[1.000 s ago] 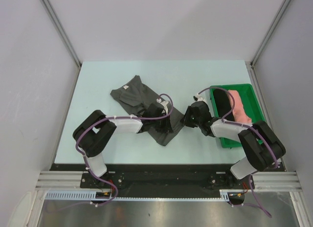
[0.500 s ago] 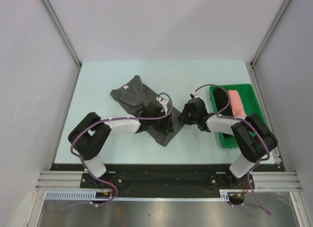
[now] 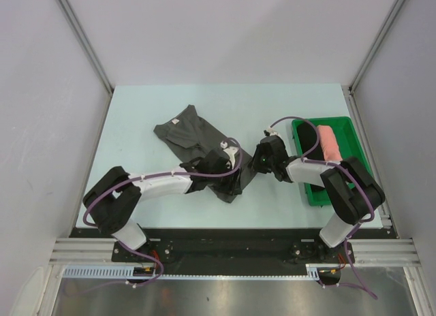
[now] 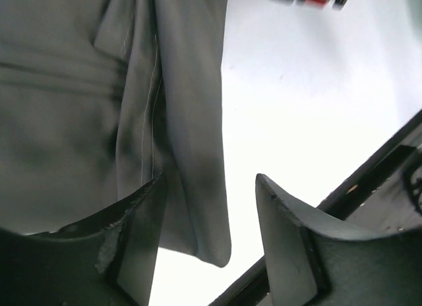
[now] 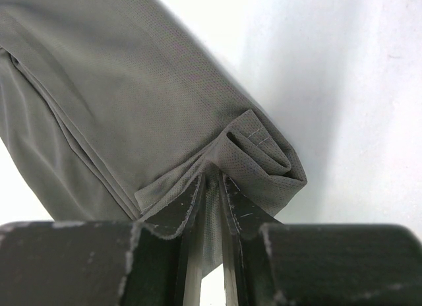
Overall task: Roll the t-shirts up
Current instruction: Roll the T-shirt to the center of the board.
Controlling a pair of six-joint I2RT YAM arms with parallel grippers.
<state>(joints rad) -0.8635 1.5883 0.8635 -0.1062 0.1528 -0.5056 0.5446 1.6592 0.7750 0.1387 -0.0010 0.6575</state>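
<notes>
The dark charcoal grey t-shirt [image 3: 194,133] lies folded lengthways in the middle of the table, its white neck label at the far left. My right gripper [image 3: 253,167] is shut on the shirt's near right hem corner [image 5: 260,157], which is curled into a small roll. My left gripper [image 3: 235,188] is open over the shirt's near end; in the left wrist view one finger [image 4: 142,214] rests over the fabric [image 4: 178,108] and the other over bare table. The salmon pink shirt [image 3: 330,144] and the black shirt [image 3: 308,144] lie rolled in the green tray [image 3: 354,135].
The green tray stands at the right edge of the table, close behind my right arm. The table's black front rail [image 4: 369,167] runs just beyond my left gripper. Grey walls stand on the left, right and far sides.
My left gripper has risen a little and moved along the shirt toward its near end. My right gripper has stayed at the hem corner, pulled slightly left.
</notes>
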